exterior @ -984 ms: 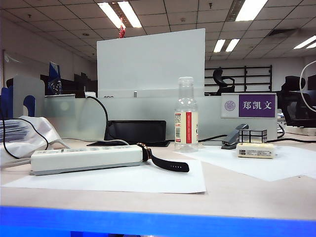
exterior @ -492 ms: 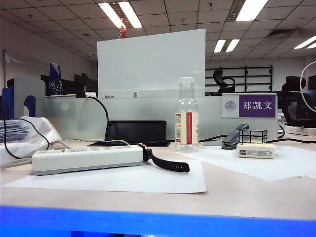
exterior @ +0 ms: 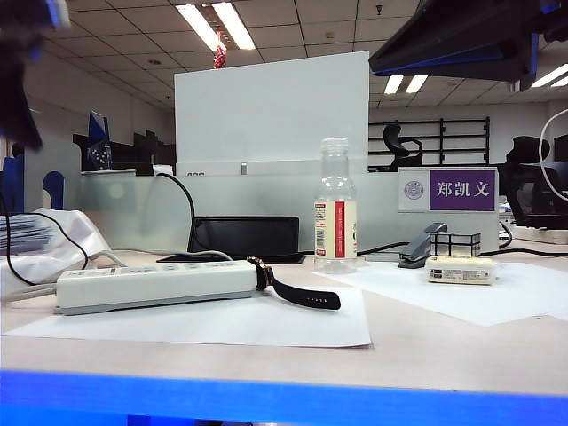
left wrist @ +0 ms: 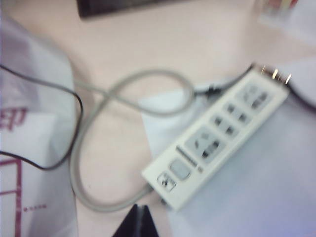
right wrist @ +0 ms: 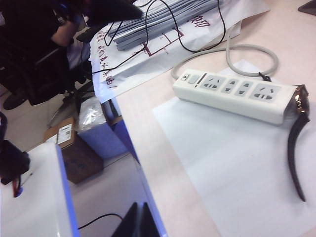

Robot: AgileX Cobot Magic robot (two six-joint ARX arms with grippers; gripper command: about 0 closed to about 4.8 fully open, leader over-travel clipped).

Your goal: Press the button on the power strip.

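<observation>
The power strip is a long off-white bar lying on a white sheet at the table's left, with its thick cable looping away from one end. Its grey button sits at the cable end, beside the sockets. My left gripper is shut and empty, hovering high, a short way off the strip's button end. My right gripper is also shut and empty, high over the table's blue front edge, with the power strip and its button far from it. Both arms show only as dark shapes at the exterior view's top corners.
A black watch lies against the strip's right end. Behind stand a clear bottle and a black tray. A stapler, mirror cube and small cream box sit at right. A white bag with papers lies at far left.
Both arms have come into the exterior view, the left at the top left corner and the right at the top right. Nothing on the table has moved.
</observation>
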